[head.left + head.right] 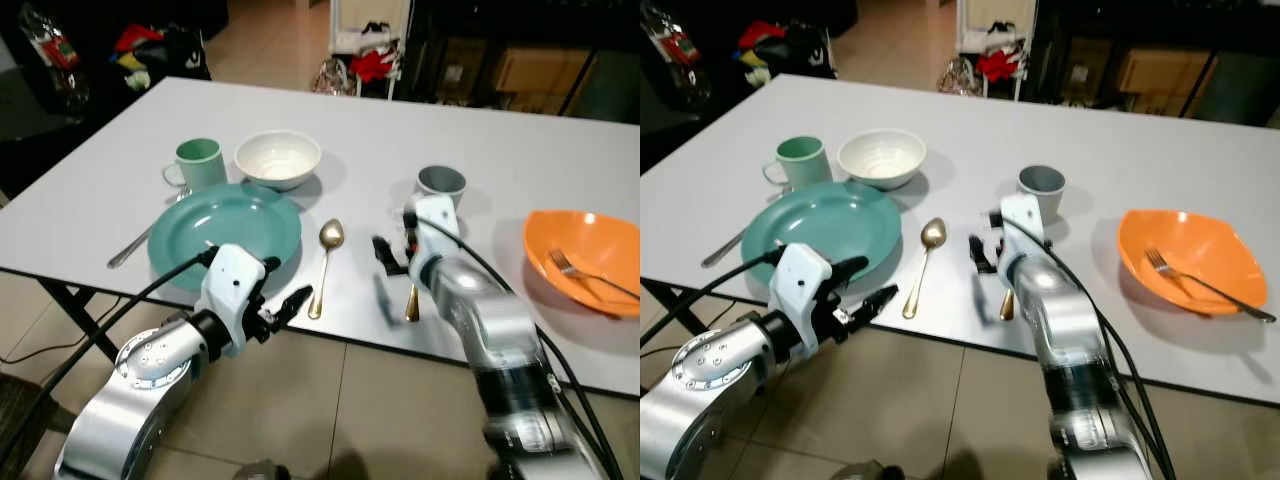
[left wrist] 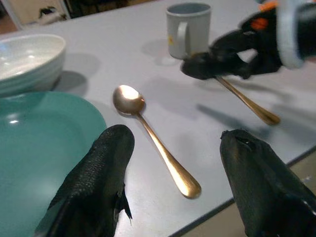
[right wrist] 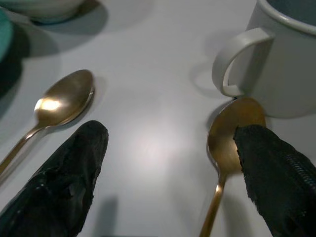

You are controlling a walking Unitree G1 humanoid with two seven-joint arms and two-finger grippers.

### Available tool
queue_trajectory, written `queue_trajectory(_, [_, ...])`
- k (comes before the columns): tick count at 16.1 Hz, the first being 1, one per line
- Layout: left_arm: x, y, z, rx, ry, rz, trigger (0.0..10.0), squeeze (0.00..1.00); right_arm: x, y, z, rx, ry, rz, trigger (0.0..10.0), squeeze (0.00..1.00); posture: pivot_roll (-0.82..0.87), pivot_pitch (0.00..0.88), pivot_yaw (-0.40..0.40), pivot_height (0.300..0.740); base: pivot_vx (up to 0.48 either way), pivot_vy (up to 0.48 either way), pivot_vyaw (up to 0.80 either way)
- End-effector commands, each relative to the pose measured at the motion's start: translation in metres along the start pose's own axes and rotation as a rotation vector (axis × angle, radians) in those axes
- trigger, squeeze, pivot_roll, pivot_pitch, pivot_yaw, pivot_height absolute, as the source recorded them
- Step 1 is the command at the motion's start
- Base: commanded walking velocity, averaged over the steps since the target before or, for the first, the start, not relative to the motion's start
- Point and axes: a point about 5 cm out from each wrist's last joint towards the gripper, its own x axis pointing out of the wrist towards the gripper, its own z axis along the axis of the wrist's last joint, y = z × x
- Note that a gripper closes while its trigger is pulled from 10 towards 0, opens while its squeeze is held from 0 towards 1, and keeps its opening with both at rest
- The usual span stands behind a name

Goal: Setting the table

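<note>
Two grippers hover spread over a white table [image 1: 520, 165], each near a gold spoon.

The left gripper [image 1: 268, 293] reaches forward from a bent silver arm at the table's near edge, its fingers [image 2: 96, 182] released and holding nothing; the first gold spoon [image 2: 154, 140] lies flat between and just ahead of them, beside the teal plate [image 1: 225, 232]. The right gripper [image 1: 985, 262] points forward and slightly down over the table, fingers [image 3: 64, 187] apart and empty; the second gold spoon [image 3: 228, 148] lies under one fingertip, its bowl touching the grey mug [image 3: 286, 64]. Further beyond the fingers stand a white bowl [image 1: 277, 158] and a green mug [image 1: 198, 163]; an orange bowl [image 1: 1188, 258] holds a fork [image 1: 1205, 284]. Tiled floor [image 1: 360, 400] shows below, clutter behind.
</note>
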Motion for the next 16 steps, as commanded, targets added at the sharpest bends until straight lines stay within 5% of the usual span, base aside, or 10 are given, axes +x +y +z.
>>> queue_trajectory(1, [-0.001, 0.001, -0.002, 0.002, 0.029, -0.022, 10.0, 0.00, 0.009, -0.004, 0.000, 0.013, 0.023, -0.037, 10.0, 0.00, -0.01, 0.038, 0.046, 0.740, 0.000, 0.000, 0.00])
queue_trajectory(12, [-0.005, -0.005, 0.001, -0.007, 0.038, -0.091, 10.0, 0.00, 0.015, -0.004, -0.023, 0.177, 0.121, -0.159, 10.0, 0.00, 0.00, 0.047, 0.036, 0.740, 0.000, 0.000, 0.00])
queue_trajectory(13, [-0.004, -0.006, 0.001, -0.006, 0.037, -0.104, 10.0, 0.00, 0.015, -0.005, -0.027, 0.192, 0.144, -0.168, 4.1, 0.00, 0.00, 0.045, 0.034, 0.740, 0.000, 0.000, 0.00])
queue_trajectory(15, [-0.003, -0.007, 0.002, -0.004, 0.036, -0.107, 10.0, 0.00, 0.014, -0.006, -0.028, 0.192, 0.150, -0.177, 2.4, 0.00, 0.00, 0.040, 0.028, 0.740, 0.000, 0.000, 0.00])
queue_trajectory(16, [-0.003, -0.007, 0.002, -0.003, 0.033, -0.105, 10.0, 0.00, 0.012, -0.006, -0.025, 0.195, 0.137, -0.172, 2.7, 0.00, 0.00, 0.039, 0.027, 0.740, 0.000, 0.000, 0.00])
